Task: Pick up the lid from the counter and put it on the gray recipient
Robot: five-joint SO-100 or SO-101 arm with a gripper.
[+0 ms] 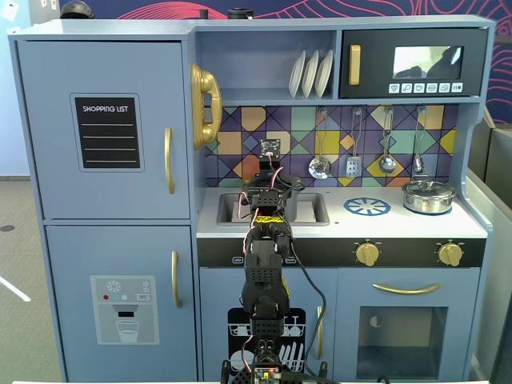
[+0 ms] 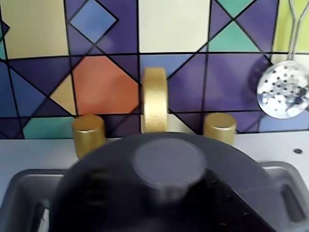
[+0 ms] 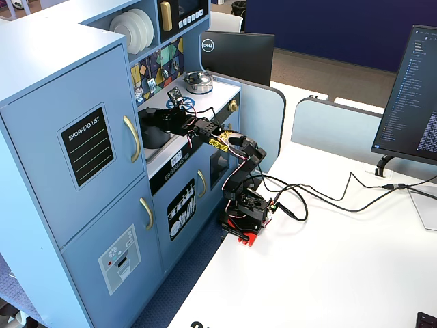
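wrist view showed us, from left to right, a gold tap knob point(image 2: 88, 133), the gold faucet point(image 2: 155, 99) and a second knob point(image 2: 219, 126) behind the sink point(image 2: 289, 193), with a slotted spoon point(image 2: 282, 89) hanging at the far right. low in the middle sat the lid point(image 2: 169, 166), dark gray with its round knob, blurred and very close to the camera. we judged that it was over the sink, where the gray recipient point(image 3: 154, 137) stood. we could not tell whether the lid already rested on the pot or hung just above it. the end effector point(image 1: 272, 190) reached over the sink in a fixed view, but we could not tell whether its fingers were spread or pinching the lid. the steel pot point(image 1: 429, 195) stood far right on the counter point(image 1: 400, 224). we reckoned the pick was done; seating and letting go remained.
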